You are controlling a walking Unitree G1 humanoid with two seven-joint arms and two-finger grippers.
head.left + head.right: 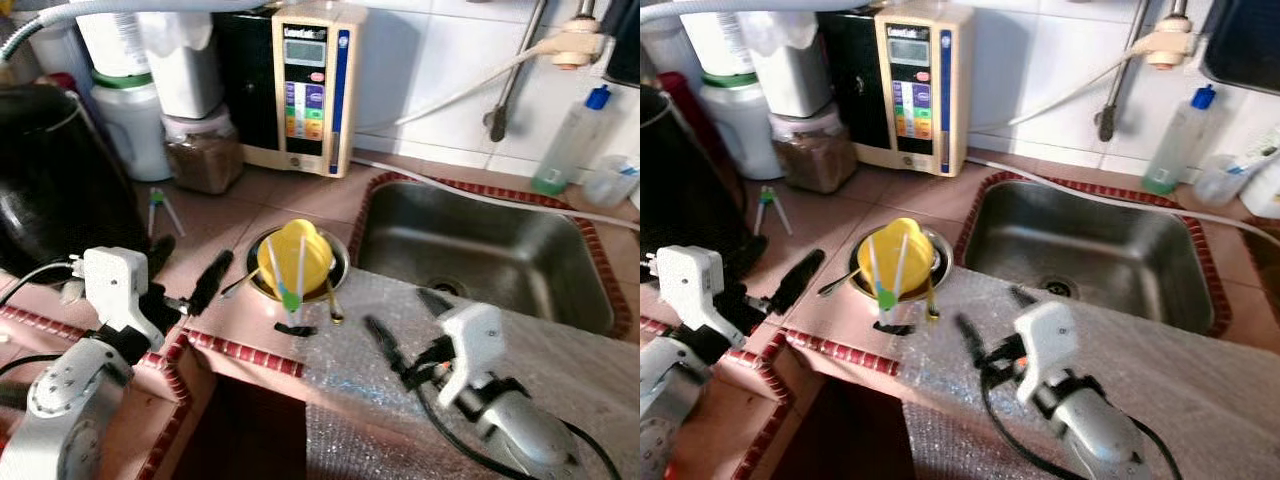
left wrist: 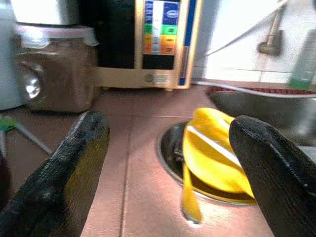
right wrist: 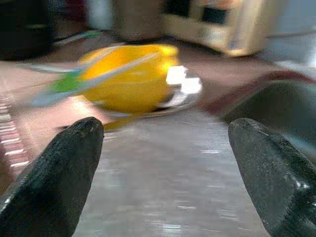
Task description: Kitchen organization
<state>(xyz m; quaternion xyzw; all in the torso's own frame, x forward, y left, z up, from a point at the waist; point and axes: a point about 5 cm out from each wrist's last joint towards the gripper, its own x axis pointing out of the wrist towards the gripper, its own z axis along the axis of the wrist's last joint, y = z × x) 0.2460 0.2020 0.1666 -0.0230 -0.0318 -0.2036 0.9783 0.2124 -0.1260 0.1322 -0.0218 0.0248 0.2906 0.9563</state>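
Both arms reach over the front edge of the pink tiled counter (image 1: 300,195) toward a shallow round steel bowl (image 1: 339,262) that sits just beside the near left corner of the stainless steel sink (image 1: 480,250); the left gripper (image 1: 185,280) hovers just left of the bowl with its fingers spread wide and holding nothing, and the right gripper (image 1: 400,322) hangs over the sheet of bubble wrap (image 1: 560,350) along the front edge, its fingers also wide and empty; the bowl holds a yellow plastic funnel-shaped piece (image 1: 295,255) tipped on its side, with two pale straw-like sticks with green ends (image 1: 291,285) leaning over its rim and a yellow-handled utensil (image 2: 189,197) resting against it, so the load looks loose and top-heavy; the likely trouble, as I judge it, is a finger nudging the rim or the sticks, which could tip the light contents onto the counter or slide the bowl toward the sink; a small dark clip-like object (image 1: 295,329) lies at the bowl's near side and could be knocked off the edge; at the back edge stand a clear plastic jar of brown granules (image 1: 203,152) and a beige water-ioniser box with a coloured panel (image 1: 308,85).
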